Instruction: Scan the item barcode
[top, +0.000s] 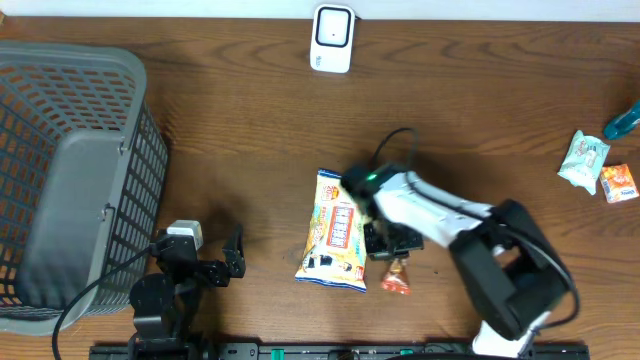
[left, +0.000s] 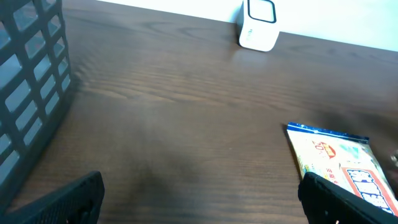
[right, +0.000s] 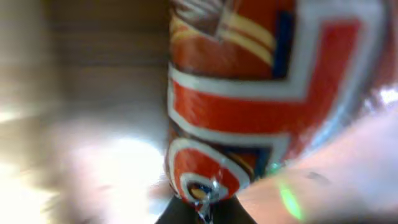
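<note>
The item is a yellow snack bag (top: 335, 232) with a red panel, lying flat at the table's middle. My right gripper (top: 384, 242) sits at its right edge. In the right wrist view its dark tips (right: 205, 213) are shut on a small orange-red packet, and the packet's (right: 249, 93) red, white and blue print fills the frame. The white barcode scanner (top: 332, 38) stands at the far edge and also shows as the scanner (left: 258, 25). My left gripper (top: 236, 256) rests near the front left, open (left: 199, 202) over bare wood, and the bag (left: 339, 165) lies to its right.
A large grey plastic basket (top: 70, 170) fills the left side. The small orange-red packet (top: 396, 278) is held in the right gripper. More small packets (top: 600, 168) and a teal object (top: 622, 122) sit at the far right edge.
</note>
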